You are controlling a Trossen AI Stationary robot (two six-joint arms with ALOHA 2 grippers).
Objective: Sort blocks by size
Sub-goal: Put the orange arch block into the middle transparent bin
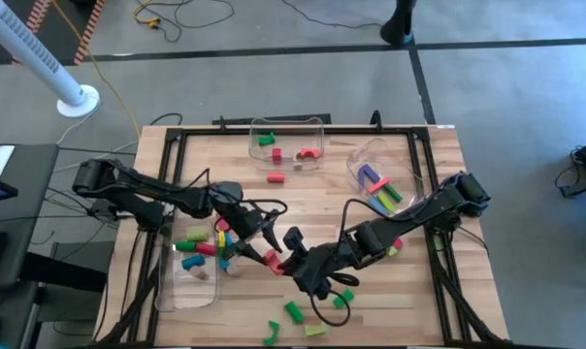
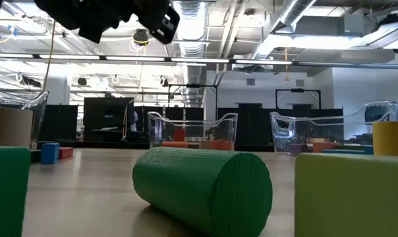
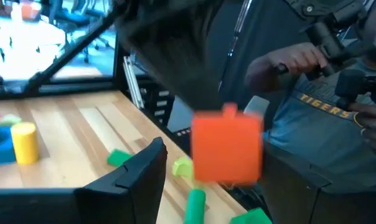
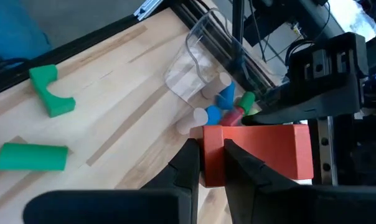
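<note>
My right fingers (image 4: pixel 208 163) are pinched tight on 1 end of a red block (image 4: pixel 263 152). My left fingers (image 1: pixel 264 242) are spread wide around the other end of the same block, so it hangs in the air between my 2 hands, above the front middle of the tabletop (image 1: pixel 303 199).

Just past the block, by my left arm, a clear bin (image 4: pixel 203 59) holds a few blocks, blue, green, red and tan. On the bare wood near my right fingers lie a green cylinder (image 4: pixel 32 156) and a green arch (image 4: pixel 51 93). More green pieces sit at the front edge.

At the back of the tabletop stand 2 more clear bins (image 1: pixel 291 143), each with blocks inside. 1 red block (image 1: pixel 275 177) lies alone in front of the middle bin. A person in a grey shirt (image 3: pixel 319 134) stands beyond the front edge.
</note>
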